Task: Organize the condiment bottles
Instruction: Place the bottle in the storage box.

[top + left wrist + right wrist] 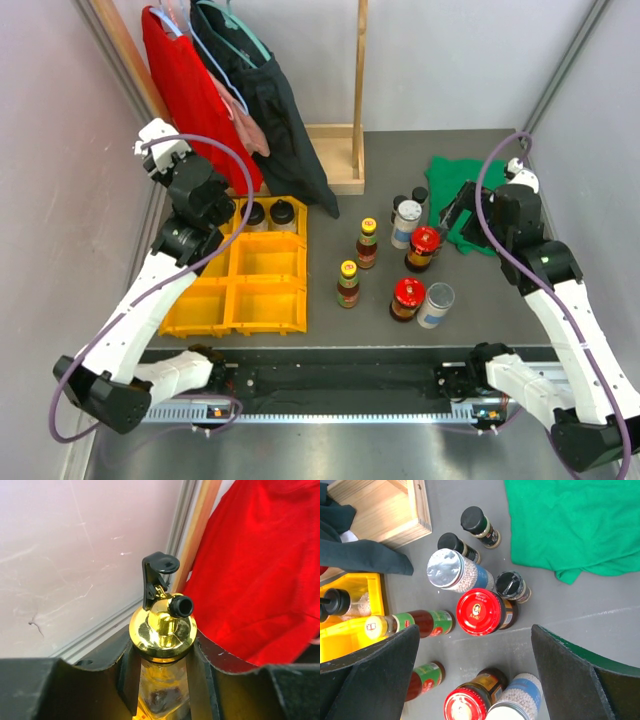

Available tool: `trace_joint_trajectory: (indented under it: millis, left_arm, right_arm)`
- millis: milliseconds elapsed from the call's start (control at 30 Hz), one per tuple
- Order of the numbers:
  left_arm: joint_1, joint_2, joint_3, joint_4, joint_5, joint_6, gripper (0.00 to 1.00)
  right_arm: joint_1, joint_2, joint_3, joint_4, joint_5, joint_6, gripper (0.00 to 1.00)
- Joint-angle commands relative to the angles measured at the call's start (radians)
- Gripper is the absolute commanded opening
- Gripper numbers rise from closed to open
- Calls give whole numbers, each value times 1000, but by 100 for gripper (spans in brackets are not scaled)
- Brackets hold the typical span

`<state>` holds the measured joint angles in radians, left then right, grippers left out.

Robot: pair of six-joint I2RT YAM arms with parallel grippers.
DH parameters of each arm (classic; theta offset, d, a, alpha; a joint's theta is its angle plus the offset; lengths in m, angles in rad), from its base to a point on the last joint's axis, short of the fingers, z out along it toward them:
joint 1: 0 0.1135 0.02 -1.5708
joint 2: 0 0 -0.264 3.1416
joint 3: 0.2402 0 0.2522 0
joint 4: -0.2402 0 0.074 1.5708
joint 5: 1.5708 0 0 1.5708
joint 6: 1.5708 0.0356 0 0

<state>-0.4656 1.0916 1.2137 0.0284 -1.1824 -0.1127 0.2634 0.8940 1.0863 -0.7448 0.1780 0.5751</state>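
Left hand [162,680] clamps a gold-topped bottle [162,630]; right hand [475,675] gapes empty; yellow tray [265,290] holds two black-capped bottles [268,213]

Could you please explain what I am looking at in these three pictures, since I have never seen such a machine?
These are two robot arms bolted at the near edge of a grey table. The overhead picture comes from a fixed camera above and behind them; the other two come from cameras on each wrist.

The left gripper is closed around a clear gold-topped bottle, at the far left corner of the yellow compartment tray, where two black-capped bottles stand already.

The right gripper is open and empty, above a cluster of loose bottles: two red-lidded jars, two yellow-capped sauce bottles, a silver-lidded canister and small black-capped jars. A green cloth lies beside them.
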Motion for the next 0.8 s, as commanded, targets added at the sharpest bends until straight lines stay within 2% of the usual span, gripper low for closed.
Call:
trace_joint_trajectory:
  millis: [0, 300, 767]
  left_arm:
    - [76, 31, -13, 30, 69, -155, 0]
    - [165, 139, -28, 41, 110, -246, 0]
    - [203, 209, -74, 149, 49, -217, 0]
  right_arm:
    - [-13, 2, -3, 45, -6, 5, 92]
    - [-13, 19, 0, 62, 2, -3, 92]
    - [-15, 34, -6, 74, 5, -11, 92]
